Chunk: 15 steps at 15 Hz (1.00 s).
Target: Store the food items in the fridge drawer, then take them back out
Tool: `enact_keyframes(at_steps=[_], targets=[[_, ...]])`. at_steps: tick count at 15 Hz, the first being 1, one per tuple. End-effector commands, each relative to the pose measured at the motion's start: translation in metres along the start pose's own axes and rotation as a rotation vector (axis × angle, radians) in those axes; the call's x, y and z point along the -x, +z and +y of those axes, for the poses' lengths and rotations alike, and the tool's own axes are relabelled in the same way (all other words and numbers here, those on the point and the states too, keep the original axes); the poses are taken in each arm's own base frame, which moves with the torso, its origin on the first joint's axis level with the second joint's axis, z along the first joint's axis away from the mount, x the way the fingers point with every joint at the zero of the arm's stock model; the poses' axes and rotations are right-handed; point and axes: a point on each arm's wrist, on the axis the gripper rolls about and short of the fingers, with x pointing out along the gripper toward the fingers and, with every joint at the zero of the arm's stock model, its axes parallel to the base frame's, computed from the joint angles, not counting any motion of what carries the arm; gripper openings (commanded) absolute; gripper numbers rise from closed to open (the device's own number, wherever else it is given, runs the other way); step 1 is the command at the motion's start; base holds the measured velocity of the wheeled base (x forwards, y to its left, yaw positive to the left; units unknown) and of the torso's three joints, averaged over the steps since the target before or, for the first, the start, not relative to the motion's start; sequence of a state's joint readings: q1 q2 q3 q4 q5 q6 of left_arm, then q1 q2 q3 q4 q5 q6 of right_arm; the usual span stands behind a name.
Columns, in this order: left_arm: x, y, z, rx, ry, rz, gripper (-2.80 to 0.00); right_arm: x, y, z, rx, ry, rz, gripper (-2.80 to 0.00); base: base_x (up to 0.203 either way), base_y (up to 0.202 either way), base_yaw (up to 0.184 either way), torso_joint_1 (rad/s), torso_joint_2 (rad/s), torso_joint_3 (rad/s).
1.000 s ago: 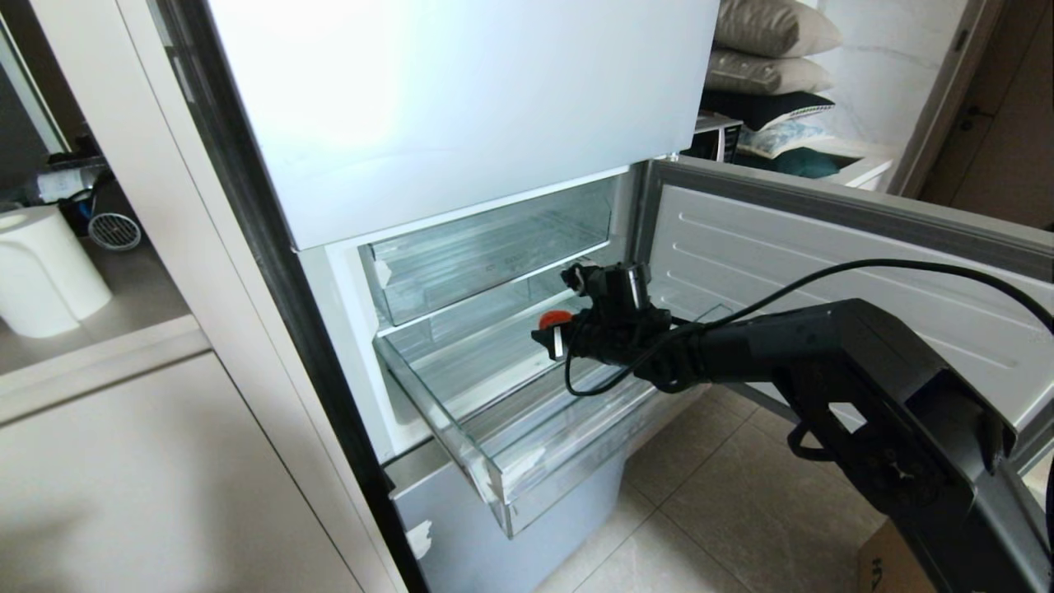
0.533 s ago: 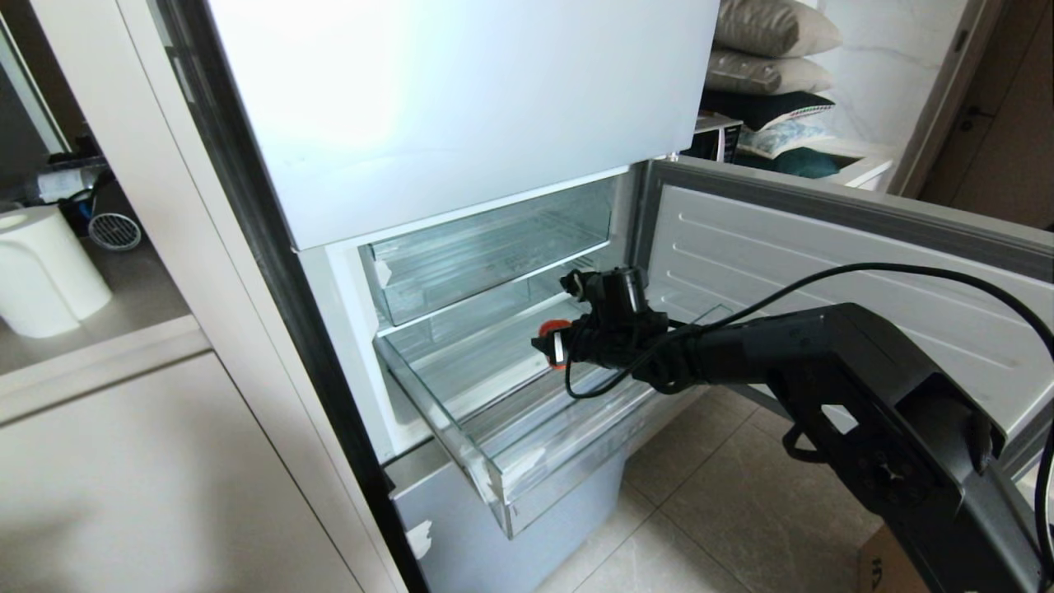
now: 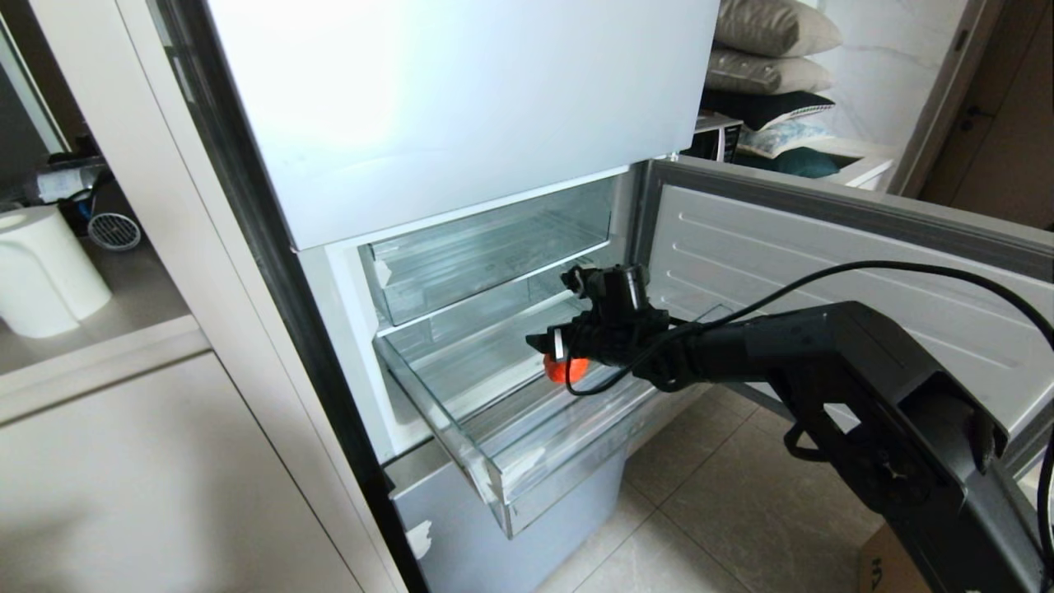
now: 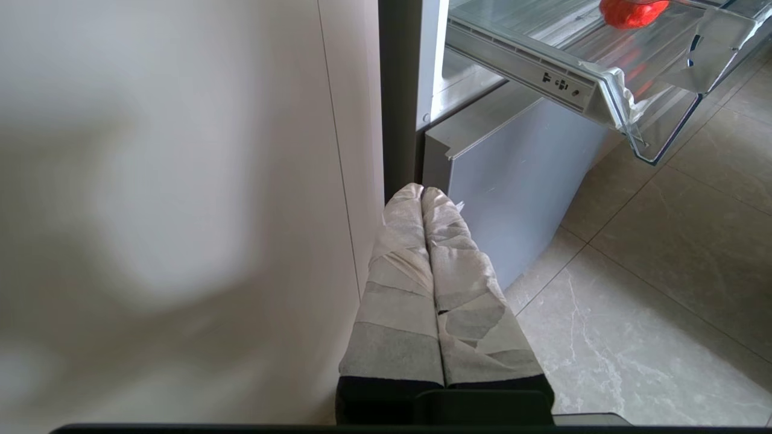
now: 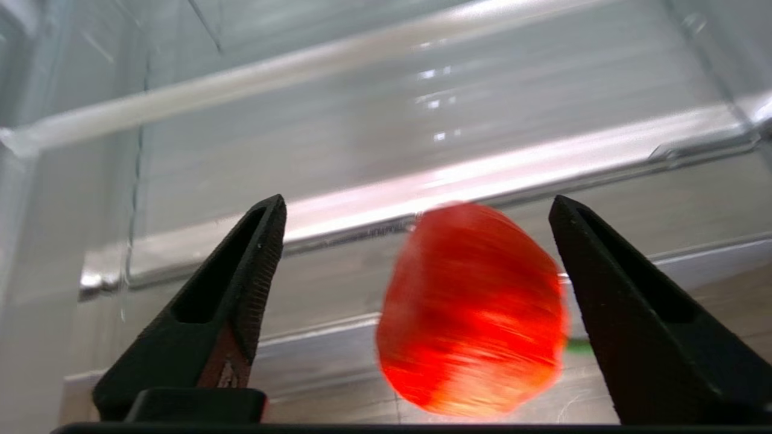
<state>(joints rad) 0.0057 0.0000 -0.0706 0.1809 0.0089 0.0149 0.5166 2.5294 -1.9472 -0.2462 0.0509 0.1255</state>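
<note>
One fruit is in view, and what matters most is where it sits against the right gripper [image 5: 416,205]. Nearest to the robot, the left gripper [image 4: 422,193] hangs low beside the cabinet panel and the fridge's lower door front, its taped fingers [image 4: 398,289] pressed together and well away from the work. Farther out, the right arm reaches over the thick front lip of the fridge drawer [image 3: 494,478], and its black fingers [image 5: 241,277] stand wide apart with nothing clamped between them. The red fruit [image 5: 473,310] lies just beyond and below those tips, nearer one finger than the other, with a visible gap to each; its outline is smeared, so I judge it is dropping or rolling onto the drawer's ribbed base rather than at rest. From the head camera the red fruit [image 3: 566,370] shows directly under the right gripper [image 3: 547,342], inside the lower clear drawer. Being nearly round, it offers no long axis to align with. Farthest back, the upper clear drawer [image 3: 486,247] holds nothing I can see.
</note>
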Motion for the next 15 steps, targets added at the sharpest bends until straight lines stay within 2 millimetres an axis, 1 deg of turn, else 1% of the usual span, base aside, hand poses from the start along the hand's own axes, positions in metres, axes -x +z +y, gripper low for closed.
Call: enact_keyframes(at_steps=[1, 3, 4, 5, 7, 9, 10, 12, 13, 14, 15], targets=[[0.0, 0.0, 0.0, 0.001, 0.001, 0.003, -2.8, 0.02, 0.033, 0.005, 0.012, 0.006, -0.078, 0.0, 0.0, 0.0, 0.0, 0.0, 0.0, 0.0], [0.0, 0.0, 0.0, 0.001, 0.001, 0.003, -2.8, 0.04, 0.059, 0.006, 0.014, 0.001, -0.138, 0.0, 0.0, 0.0, 0.0, 0.0, 0.0, 0.0], [0.0, 0.0, 0.0, 0.001, 0.001, 0.003, -2.8, 0.05, 0.069, 0.008, 0.011, -0.004, -0.159, -2.8, 0.0, 0.0, 0.0, 0.0, 0.0, 0.0], [0.0, 0.0, 0.0, 0.001, 0.001, 0.003, -2.8, 0.063, 0.08, 0.009, 0.008, -0.023, -0.179, -2.8, 0.0, 0.0, 0.0, 0.0, 0.0, 0.0], [0.0, 0.0, 0.0, 0.0, 0.001, 0.003, -2.8, 0.089, 0.088, 0.011, 0.006, -0.103, -0.183, -2.8, 0.0, 0.0, 0.0, 0.0, 0.0, 0.0], [0.0, 0.0, 0.0, 0.001, 0.001, 0.003, -2.8, 0.125, 0.098, 0.014, 0.002, -0.193, -0.194, -2.8, 0.0, 0.0, 0.0, 0.0, 0.0, 0.0], [0.0, 0.0, 0.0, 0.0, 0.001, 0.003, -2.8, 0.149, 0.103, 0.016, 0.001, -0.215, -0.2, -2.8, 0.0, 0.0, 0.0, 0.0, 0.0, 0.0], [0.0, 0.0, 0.0, 0.0, 0.001, 0.003, -2.8, 0.208, 0.112, 0.018, -0.006, -0.266, -0.233, -2.8, 0.0, 0.0, 0.0, 0.0, 0.0, 0.0], [0.0, 0.0, 0.0, 0.0, 0.001, 0.003, -2.8, 0.242, 0.117, 0.017, -0.013, -0.299, -0.265, -2.8, 0.0, 0.0, 0.0, 0.0, 0.0, 0.0], [0.0, 0.0, 0.0, 0.0, 0.001, 0.003, -2.8, 0.281, 0.121, 0.011, -0.025, -0.342, -0.311, -2.8, 0.0, 0.0, 0.0, 0.0, 0.0, 0.0], [0.0, 0.0, 0.0, 0.0, 0.001, 0.003, -2.8, 0.32, 0.122, 0.0, -0.042, -0.4, -0.362, -2.8, 0.0, 0.0, 0.0, 0.0, 0.0, 0.0]])
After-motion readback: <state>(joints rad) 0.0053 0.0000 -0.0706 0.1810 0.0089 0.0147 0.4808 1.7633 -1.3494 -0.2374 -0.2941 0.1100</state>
